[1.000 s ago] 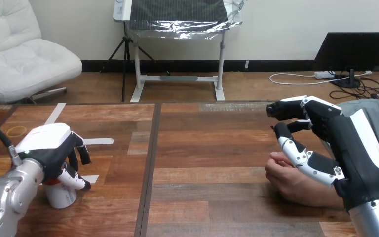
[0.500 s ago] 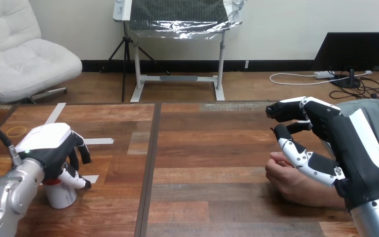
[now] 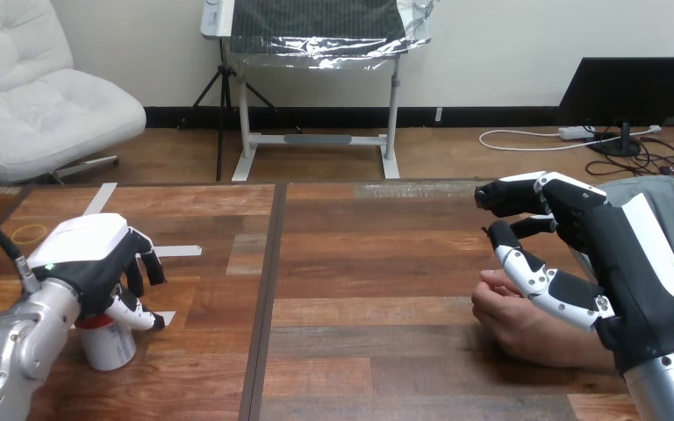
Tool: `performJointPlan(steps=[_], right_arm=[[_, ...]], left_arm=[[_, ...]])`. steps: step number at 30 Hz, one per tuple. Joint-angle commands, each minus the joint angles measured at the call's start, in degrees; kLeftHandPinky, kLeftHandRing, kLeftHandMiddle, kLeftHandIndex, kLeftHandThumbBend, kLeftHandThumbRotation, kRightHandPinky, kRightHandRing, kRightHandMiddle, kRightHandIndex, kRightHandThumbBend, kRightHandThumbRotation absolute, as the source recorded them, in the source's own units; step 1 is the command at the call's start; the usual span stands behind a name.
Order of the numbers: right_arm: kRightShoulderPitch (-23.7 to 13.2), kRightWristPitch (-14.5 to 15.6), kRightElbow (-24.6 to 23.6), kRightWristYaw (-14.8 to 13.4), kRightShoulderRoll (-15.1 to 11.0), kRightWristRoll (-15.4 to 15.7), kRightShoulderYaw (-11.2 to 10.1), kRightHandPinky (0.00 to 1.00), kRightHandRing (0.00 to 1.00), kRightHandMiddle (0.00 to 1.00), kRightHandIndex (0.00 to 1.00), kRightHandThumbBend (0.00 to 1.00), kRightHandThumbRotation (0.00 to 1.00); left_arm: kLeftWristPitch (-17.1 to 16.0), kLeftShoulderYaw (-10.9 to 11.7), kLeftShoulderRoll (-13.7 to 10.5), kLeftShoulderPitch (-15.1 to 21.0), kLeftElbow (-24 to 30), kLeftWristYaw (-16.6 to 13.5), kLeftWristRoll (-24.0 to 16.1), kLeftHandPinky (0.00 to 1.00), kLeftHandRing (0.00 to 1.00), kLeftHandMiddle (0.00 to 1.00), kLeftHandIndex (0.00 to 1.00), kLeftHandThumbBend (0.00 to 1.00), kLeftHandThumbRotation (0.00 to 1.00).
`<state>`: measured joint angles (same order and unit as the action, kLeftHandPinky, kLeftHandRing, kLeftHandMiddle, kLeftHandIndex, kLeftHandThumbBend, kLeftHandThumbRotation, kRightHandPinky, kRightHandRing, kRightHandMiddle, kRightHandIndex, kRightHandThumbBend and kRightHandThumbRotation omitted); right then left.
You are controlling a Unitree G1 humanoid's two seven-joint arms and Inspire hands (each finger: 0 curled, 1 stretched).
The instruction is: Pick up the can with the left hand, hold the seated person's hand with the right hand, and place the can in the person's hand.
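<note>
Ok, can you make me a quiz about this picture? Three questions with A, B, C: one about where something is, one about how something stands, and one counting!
1. Where is the person's hand?
A) at the table's right side, under the robot's right hand
B) at the far edge
C) at the left side

2. How is the can?
A) lying down
B) lifted up
C) upright on the table

3. How many cans are there?
A) three
B) one
C) two

Answers: 1 A, it rests below the right hand. 2 C, its base sits on the wood under the left hand. 3 B, a single can shows.
</note>
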<state>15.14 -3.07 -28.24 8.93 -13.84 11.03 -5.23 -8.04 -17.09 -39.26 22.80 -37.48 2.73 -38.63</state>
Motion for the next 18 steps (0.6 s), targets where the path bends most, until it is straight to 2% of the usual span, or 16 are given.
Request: performJointPlan(steps=[1,5,11,18], right_arm=[[-3.7,-0.4,-2.2,-0.2,-0.6,-0.9,-0.9,0.62,0.7,0.68,0.63,0.32,0.0],[-3.7,-0.5,-2.1,-0.1,-0.6,-1.3,-0.9,0.61,0.69,0.68,0.63,0.31,0.0],[-3.8,-0.5,-2.1,-0.2,-0.7,-1.0,-0.8,0.6,0.68,0.68,0.63,0.31,0.0],[-3.9,-0.1,-2.2,-0.1,-0.8,-0.9,-0.8,0.59,0.68,0.68,0.63,0.31,0.0]], left_arm=[[-1.6,1.5,-0.1,3.9,0.9,-2.2,1.0,0.39,0.45,0.52,0.56,0.71,0.0],[-3.1,1.8,-0.2,3.7,0.7,-3.3,1.4,0.42,0.46,0.52,0.56,0.72,0.0],[-3.0,2.0,-0.4,3.5,1.5,-3.0,1.7,0.43,0.47,0.52,0.55,0.73,0.0],[-1.8,2.7,-1.0,3.5,3.5,1.5,4.2,0.46,0.5,0.56,0.59,0.73,0.0]])
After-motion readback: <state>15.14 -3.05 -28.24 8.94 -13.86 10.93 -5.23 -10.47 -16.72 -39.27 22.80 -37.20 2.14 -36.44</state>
